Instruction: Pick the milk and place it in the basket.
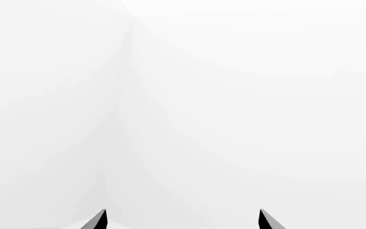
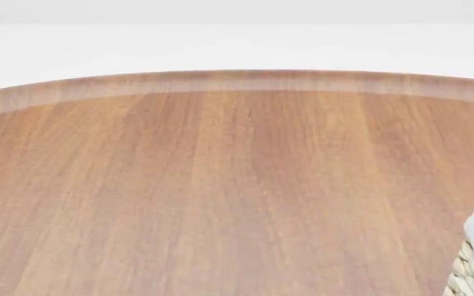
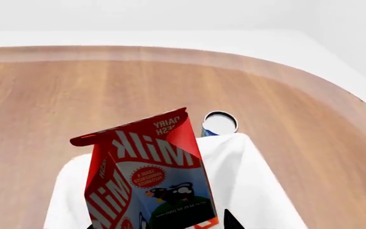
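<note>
The red-topped gable carton of milk (image 3: 151, 181), likely light, stiff and slick-sided (best pinched on its 2 flat sides), hangs over the cream cloth-lined wicker basket (image 3: 253, 176) near the wooden surface's (image 2: 220, 185) right edge, apparently pinched by the right hand; left hand (image 1: 183, 220) spread.

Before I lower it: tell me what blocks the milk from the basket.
Nothing visible does. The right wrist view shows the milk directly above the basket, over its white lining; a small blue can stands beyond the far rim.
</note>
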